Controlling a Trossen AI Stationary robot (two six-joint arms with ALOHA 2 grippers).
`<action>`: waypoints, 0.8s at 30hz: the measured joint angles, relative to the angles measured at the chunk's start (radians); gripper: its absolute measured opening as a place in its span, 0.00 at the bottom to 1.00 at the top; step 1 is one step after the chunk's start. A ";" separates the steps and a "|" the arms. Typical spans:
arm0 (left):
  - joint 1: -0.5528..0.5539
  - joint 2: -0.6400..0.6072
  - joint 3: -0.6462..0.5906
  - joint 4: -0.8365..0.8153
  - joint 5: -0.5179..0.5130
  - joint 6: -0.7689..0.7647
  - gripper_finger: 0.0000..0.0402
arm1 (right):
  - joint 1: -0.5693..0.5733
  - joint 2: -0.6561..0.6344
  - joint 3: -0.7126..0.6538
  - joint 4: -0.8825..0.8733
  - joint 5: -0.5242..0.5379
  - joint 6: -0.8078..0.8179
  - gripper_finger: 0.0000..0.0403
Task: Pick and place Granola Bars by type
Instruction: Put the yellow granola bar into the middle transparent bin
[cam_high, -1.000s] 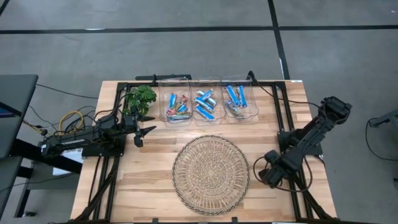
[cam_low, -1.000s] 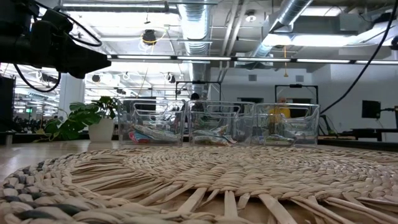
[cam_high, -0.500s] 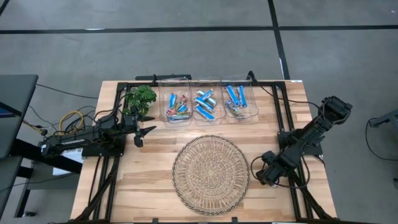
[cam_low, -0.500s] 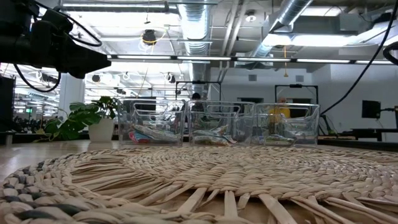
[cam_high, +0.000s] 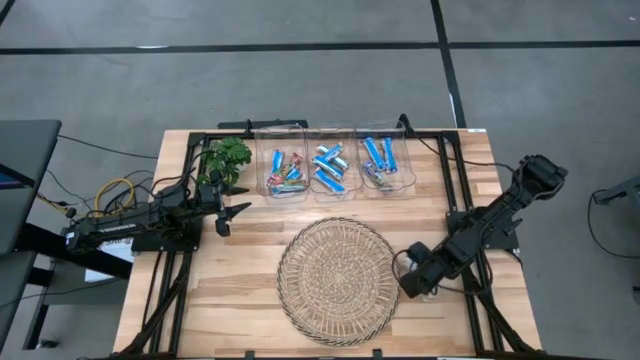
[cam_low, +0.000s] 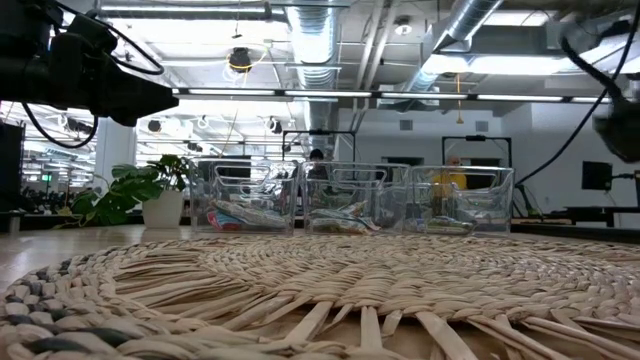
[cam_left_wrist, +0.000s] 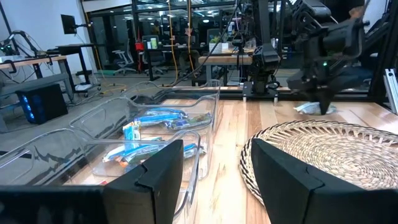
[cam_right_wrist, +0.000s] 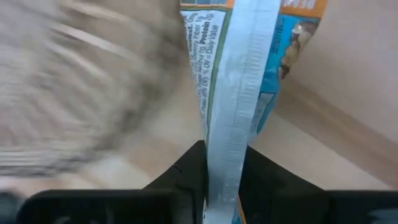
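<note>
My right gripper (cam_high: 413, 284) stands at the right rim of the round wicker mat (cam_high: 338, 280), pointing steeply down and shut on a blue-and-orange granola bar (cam_right_wrist: 239, 68). The left wrist view shows that bar (cam_left_wrist: 306, 109) low beside the mat's edge, under the right gripper (cam_left_wrist: 322, 104). More bars lie in three clear bins (cam_high: 333, 168) along the far edge: multicoloured ones (cam_high: 284, 172) in the left bin, blue ones (cam_high: 378, 158) in the right. My left gripper (cam_high: 238, 211) waits open and level near the left edge, touching nothing. My right gripper pinches the bar's silvery wrapper seam (cam_right_wrist: 222, 163) between its two fingers, coming from above and pointing steeply down. The seam runs along the fingers and the bar reaches out past their tips. Whether the bar rests on the table or hangs clear, I cannot tell.
A small potted plant (cam_high: 225, 160) stands left of the bins. Bare wooden tabletop (cam_high: 240, 290) lies on both sides of the mat. Black frame rails (cam_high: 455, 180) run along the table's right side near my right arm.
My right gripper has gone toward the table's left edge, up to the mat's right rim, and has tipped more steeply downward. My left arm has kept still.
</note>
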 joint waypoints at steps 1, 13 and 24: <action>0.000 0.000 0.000 0.000 0.000 0.000 0.46 | -0.008 -0.008 0.000 0.032 0.022 -0.014 0.16; 0.000 0.000 0.000 0.000 0.000 0.000 0.46 | -0.140 -0.130 0.002 0.460 0.172 -0.280 0.16; 0.000 0.000 0.000 0.000 0.000 0.000 0.46 | -0.240 -0.152 0.002 0.943 0.163 -0.536 0.16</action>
